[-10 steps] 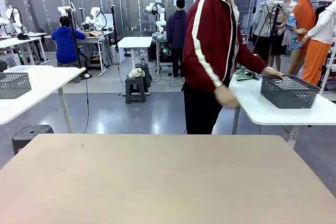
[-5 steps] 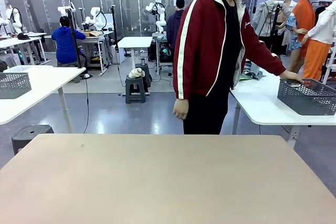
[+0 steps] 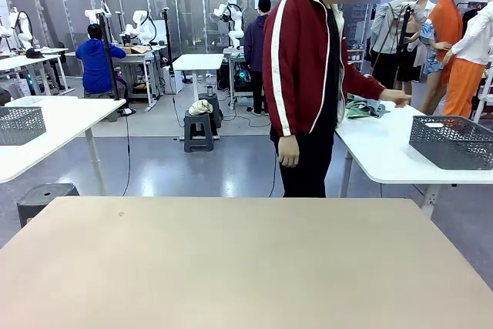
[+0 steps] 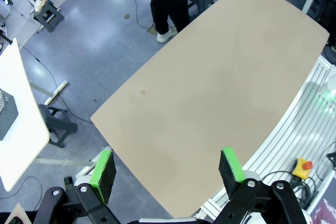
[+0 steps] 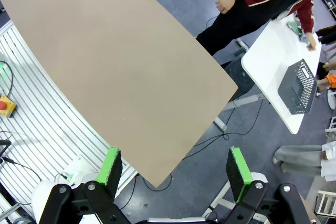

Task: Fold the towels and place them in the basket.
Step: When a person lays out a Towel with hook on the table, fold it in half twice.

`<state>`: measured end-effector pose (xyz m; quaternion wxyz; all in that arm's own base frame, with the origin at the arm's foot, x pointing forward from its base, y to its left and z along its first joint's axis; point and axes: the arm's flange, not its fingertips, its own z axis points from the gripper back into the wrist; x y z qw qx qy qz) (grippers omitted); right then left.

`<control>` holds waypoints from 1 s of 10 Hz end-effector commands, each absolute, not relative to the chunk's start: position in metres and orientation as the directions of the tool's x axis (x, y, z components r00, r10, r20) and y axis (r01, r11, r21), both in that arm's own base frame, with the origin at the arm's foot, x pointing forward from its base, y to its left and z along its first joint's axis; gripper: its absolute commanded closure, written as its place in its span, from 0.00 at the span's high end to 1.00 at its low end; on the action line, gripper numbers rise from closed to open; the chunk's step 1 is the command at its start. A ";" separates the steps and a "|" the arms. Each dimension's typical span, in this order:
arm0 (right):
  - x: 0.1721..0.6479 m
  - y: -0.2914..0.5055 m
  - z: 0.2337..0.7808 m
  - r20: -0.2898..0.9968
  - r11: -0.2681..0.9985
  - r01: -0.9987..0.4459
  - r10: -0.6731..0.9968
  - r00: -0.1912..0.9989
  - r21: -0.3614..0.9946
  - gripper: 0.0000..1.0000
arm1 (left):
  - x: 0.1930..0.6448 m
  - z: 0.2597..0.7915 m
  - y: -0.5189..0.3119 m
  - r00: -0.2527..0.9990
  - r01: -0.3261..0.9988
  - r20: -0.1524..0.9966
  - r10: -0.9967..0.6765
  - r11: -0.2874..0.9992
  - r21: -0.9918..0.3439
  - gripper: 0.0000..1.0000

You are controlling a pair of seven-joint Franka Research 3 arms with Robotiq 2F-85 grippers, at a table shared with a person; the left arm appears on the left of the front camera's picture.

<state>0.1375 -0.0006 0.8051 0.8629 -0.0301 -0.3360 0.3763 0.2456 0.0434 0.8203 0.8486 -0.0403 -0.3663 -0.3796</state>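
Green-padded left hand (image 4: 166, 162) and right hand (image 5: 174, 161) gape empty; distant towels (image 3: 359, 111) are indistinct.

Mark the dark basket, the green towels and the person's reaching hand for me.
dark basket (image 3: 447, 149), front view, perforated front wall.
green towels (image 3: 356, 112), front view, crumpled top of the pile.
person's reaching hand (image 3: 398, 98), front view, middle of the hand.

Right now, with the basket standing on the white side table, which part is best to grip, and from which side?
Probably the top rim of the basket, at the middle of a long wall, coming straight down from above. It stands upright with its mouth open, so the rim edge is free: one jaw can go inside and one outside the thin mesh wall.
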 end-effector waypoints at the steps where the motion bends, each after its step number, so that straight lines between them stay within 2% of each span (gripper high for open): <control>1: 0.136 -0.001 0.806 0.559 0.717 -0.627 0.668 0.491 -0.306 1.00 | 0.246 0.820 0.043 0.444 0.674 0.652 -0.615 0.708 0.209 1.00; 10: 0.136 -0.001 0.806 0.559 0.717 -0.627 0.668 0.491 -0.306 1.00 | 0.246 0.820 0.043 0.444 0.674 0.652 -0.615 0.708 0.209 1.00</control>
